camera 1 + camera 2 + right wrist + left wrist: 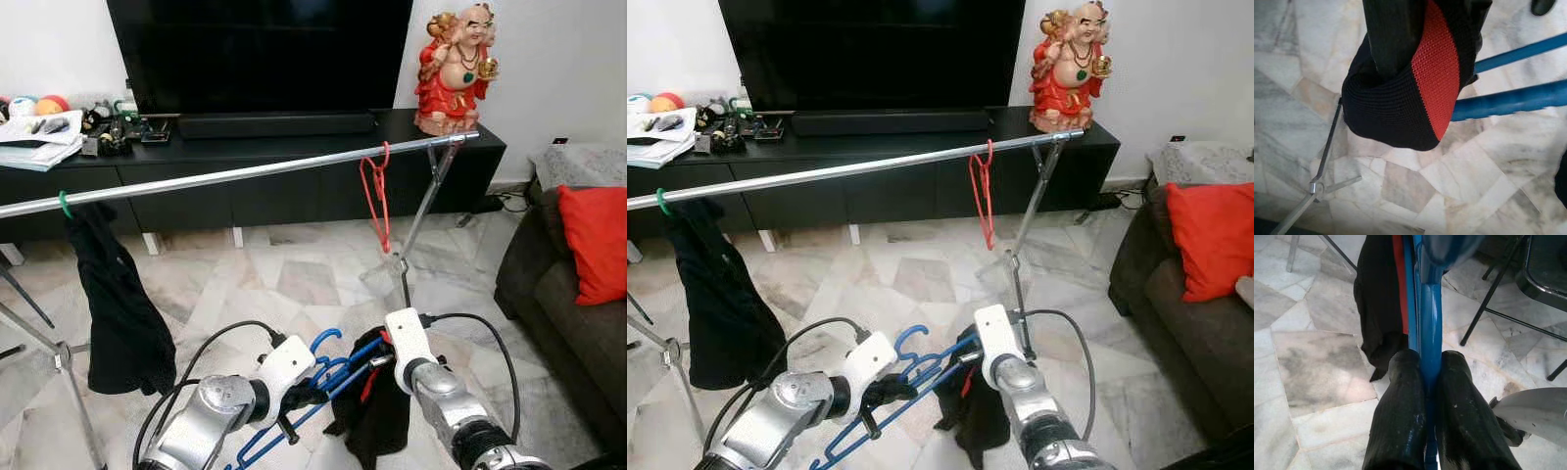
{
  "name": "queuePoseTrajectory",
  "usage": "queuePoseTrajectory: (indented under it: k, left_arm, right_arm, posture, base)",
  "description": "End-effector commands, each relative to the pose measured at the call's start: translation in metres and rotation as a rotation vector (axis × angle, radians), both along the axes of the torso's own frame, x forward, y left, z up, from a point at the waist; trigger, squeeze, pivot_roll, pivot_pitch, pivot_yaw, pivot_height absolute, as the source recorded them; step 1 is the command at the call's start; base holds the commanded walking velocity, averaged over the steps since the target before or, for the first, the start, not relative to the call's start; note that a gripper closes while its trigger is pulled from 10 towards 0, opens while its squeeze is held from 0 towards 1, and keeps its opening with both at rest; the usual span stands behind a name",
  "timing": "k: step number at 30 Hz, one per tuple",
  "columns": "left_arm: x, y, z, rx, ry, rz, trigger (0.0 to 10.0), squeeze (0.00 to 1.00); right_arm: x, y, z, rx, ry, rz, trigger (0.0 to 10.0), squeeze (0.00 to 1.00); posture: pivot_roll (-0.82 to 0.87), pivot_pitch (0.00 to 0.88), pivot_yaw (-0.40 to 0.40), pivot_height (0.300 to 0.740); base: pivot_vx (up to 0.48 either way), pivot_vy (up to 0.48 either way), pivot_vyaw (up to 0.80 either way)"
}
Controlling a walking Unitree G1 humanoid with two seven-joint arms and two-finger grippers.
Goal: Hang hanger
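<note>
A blue hanger [328,377] hangs low in front of me, and my left gripper [1429,367] is shut on one blue bar [1430,308]. A black garment with a red stripe [1400,98] is wrapped around my right gripper [380,364], which is shut on it beside the blue bars [1508,98]. The cloth droops toward the floor [377,421]. Above and beyond runs a silver clothes rail [245,174]. A bare red hanger [375,191] hangs near its right end, and a black garment [118,304] on a green hook [65,204] hangs at its left.
The rail's right support pole [416,220] and left stand legs [59,362] rest on the marble floor. Behind stand a black TV cabinet [294,191], a TV and a red statue [453,69]. A dark sofa with a red cushion [598,240] is at the right.
</note>
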State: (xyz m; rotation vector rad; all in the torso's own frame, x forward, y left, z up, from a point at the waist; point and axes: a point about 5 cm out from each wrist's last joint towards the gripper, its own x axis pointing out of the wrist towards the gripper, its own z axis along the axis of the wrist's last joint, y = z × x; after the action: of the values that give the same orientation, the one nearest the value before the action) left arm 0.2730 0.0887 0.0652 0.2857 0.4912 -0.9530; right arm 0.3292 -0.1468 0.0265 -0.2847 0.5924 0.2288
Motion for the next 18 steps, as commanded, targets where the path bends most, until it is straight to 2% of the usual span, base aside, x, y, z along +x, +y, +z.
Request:
queuePoseTrajectory:
  k: [1, 9, 11, 18]
  left_arm:
    - [-0.005, -0.005, 0.000, -0.015, 0.022, -0.054, 10.0, 0.00]
    - [-0.012, 0.003, -0.004, 0.040, 0.050, -0.114, 10.0, 0.00]
    - [-0.012, 0.004, -0.007, 0.070, 0.045, -0.117, 10.0, 0.00]
    - [-0.010, 0.003, -0.008, 0.085, 0.038, -0.122, 10.0, 0.00]
  right_arm:
    - [0.016, 0.000, 0.023, -0.012, -0.108, 0.019, 10.0, 0.00]
    - [0.019, -0.015, 0.028, -0.110, -0.125, 0.038, 10.0, 0.00]
    - [0.020, -0.017, 0.030, -0.134, -0.125, 0.062, 10.0, 0.00]
    - [0.020, -0.017, 0.031, -0.155, -0.120, 0.103, 10.0, 0.00]
  posture:
    - [0.00, 0.000, -0.045, 0.740]
    - [0.00, 0.000, -0.049, 0.740]
    - [0.00, 0.000, -0.049, 0.740]
    - [-0.01, 0.000, -0.048, 0.740]
  base:
    - [0.000, 0.000, 0.00]
    - [0.000, 0.000, 0.00]
    - [0.000, 0.000, 0.00]
    - [0.000, 0.000, 0.00]
